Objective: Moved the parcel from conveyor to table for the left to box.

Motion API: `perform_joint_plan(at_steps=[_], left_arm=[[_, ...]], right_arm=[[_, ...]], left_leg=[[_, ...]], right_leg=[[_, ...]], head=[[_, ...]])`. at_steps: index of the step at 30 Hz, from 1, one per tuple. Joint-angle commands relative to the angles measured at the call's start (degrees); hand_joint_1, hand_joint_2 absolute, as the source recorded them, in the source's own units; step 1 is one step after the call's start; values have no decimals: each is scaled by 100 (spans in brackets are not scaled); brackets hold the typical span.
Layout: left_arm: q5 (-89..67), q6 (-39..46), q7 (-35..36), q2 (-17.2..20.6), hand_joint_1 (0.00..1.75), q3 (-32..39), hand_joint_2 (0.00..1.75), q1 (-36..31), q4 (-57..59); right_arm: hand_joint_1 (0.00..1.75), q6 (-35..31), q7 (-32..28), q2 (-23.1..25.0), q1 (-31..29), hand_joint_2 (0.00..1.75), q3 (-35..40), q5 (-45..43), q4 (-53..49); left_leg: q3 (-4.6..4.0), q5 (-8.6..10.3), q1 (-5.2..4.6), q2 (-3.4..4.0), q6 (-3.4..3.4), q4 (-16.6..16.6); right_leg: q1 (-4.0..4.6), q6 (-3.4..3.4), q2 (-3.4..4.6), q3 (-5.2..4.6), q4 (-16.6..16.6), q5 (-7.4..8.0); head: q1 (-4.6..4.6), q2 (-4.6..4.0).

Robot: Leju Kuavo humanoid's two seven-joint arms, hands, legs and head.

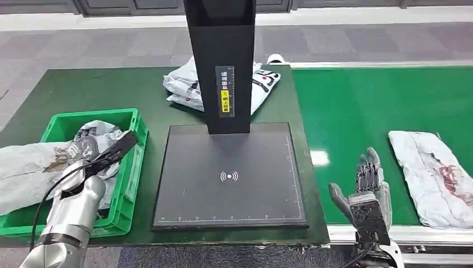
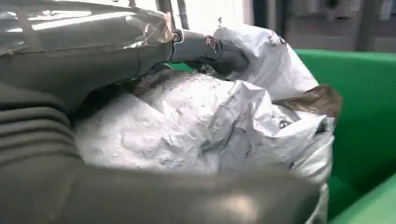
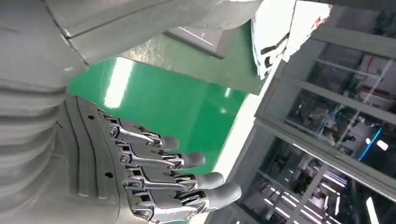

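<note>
While spread over glossy belt, right hand (image 1: pixel 365 184); left hand (image 1: pixel 97 162) gripping crinkled plastic parcel (image 2: pixel 196 126).

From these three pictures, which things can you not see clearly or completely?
- Head view: the parcel on the conveyor is cut off by the right edge.
- Head view: the scanner post hides part of the parcel behind it.
- Left wrist view: the left hand covers much of the parcel in the green box; whether the fingers grip it is unclear.

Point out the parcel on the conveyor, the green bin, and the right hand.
Parcel on the conveyor (image 1: pixel 432 176): head view, middle of the crumpled white bag.
Green bin (image 1: pixel 89 116): head view, far rim.
Right hand (image 1: pixel 368 187): head view, middle of the hand, empty, fingers apart.
</note>
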Motion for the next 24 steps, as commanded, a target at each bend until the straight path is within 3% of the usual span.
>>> perform_joint_plan(at_steps=[1, 13, 19, 21, 22, 24], left_arm=[[3138, -941, -1206, -373, 0, -308, 0, 138, -1328], [4876, -1072, -1188, -317, 0, -977, 0, 514, -2606], [4193, -102, -1067, -314, 0, -1065, 0, 334, -2546], [3720, 695, -1203, -411, 0, -1024, 0, 368, -2709], [3487, 1171, -1368, -498, 0, -1094, 0, 490, -3045], [3572, 1315, -1525, -588, 0, -1291, 0, 739, -3564]], right_arm=[[0, -231, 19, -341, -145, 175, 234, -130, 422], [0, -432, 9, -447, -199, 175, 236, -237, 563], [0, -439, 68, -367, -113, 175, 167, -174, 403], [0, -464, 70, -350, -86, 175, 128, -139, 381], [0, -466, 121, -404, -123, 175, 84, -34, 433], [0, -565, 311, -491, -326, 175, -106, 227, 727]], left_leg=[[-7, 1, 7, -4, 7, 2], [0, 1, -8, 20, 8, -6], [-8, 3, -8, 10, 6, -2], [-6, 2, -9, 13, 6, -2], [-11, 1, -11, 9, 5, 4], [-12, 1, -10, 9, 7, 4]], right_leg=[[10, 4, -28, 9, -15, 4], [6, 8, -18, 11, -29, 12], [10, 8, -29, 4, -21, 9], [9, 8, -24, 4, -21, 9], [6, 8, -20, -2, -13, 6], [7, 9, -20, -2, -15, 7]], head=[[0, 2], [0, 0], [0, 2], [0, 0], [0, 2], [2, 2]])
